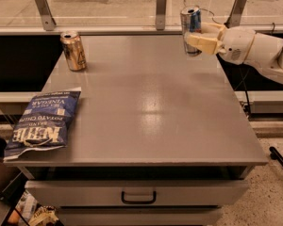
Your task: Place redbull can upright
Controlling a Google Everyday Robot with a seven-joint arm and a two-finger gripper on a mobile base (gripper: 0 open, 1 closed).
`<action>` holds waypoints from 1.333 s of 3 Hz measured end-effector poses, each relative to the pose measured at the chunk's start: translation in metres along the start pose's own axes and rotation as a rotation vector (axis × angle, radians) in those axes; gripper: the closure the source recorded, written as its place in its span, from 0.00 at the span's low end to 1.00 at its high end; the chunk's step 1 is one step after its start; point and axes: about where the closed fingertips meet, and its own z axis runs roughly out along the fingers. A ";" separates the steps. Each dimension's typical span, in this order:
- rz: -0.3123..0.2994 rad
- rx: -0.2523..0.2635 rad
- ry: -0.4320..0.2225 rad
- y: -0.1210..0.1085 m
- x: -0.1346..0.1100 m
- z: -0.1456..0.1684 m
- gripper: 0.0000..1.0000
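Note:
The redbull can (pixel 190 22) is slim, blue and silver, and is held upright over the far right of the grey table (pixel 146 102). My gripper (pixel 201 36) comes in from the right and is shut on the can, with one cream finger (pixel 201 43) across its front and the other behind it. I cannot tell if the can's bottom touches the table top or how far above it is.
A wider gold can (pixel 73 50) stands upright at the far left. A blue chip bag (pixel 41 119) lies at the near left edge. A rail with metal posts (pixel 161 8) runs behind the table. A drawer (pixel 138 193) sits under the front edge.

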 end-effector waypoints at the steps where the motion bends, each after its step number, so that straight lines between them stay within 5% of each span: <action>1: 0.027 -0.008 0.006 -0.005 0.016 0.006 1.00; 4: 0.104 -0.020 -0.040 -0.006 0.043 0.018 1.00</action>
